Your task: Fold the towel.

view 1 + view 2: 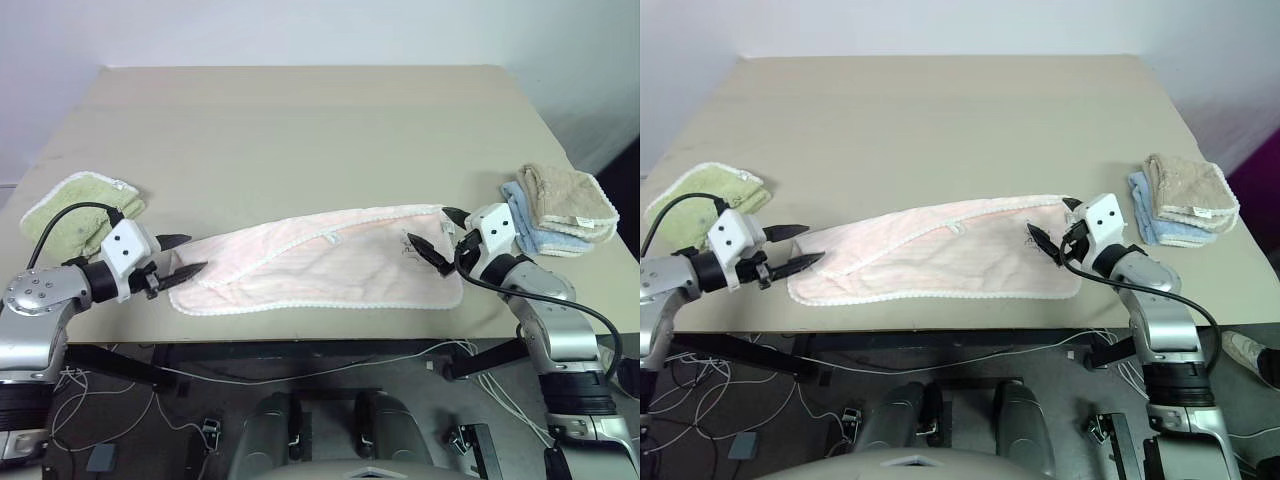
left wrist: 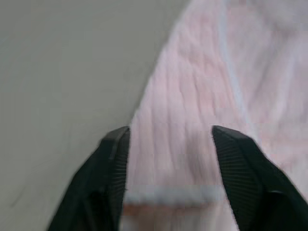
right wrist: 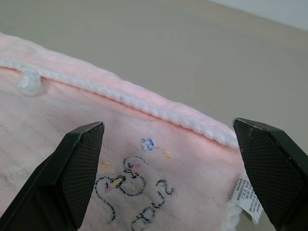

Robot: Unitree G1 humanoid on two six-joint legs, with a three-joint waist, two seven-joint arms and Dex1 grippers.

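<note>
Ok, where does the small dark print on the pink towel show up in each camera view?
Left eye view: dark print near the towel's right end, beside the right gripper.
Right eye view: same spot.
Left wrist view: not in it.
Right wrist view: between the fingers.
Shared landmark: white scalloped edging.

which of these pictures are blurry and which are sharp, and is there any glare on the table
Left wrist view: soft and smeared, the pale pink terry towel and its white edging lack texture. Right wrist view: crisp, the towel's small dark print and white care tag show fine detail. Head views: evenly lit, moderately sharp, no hard glare on the beige table.
</note>
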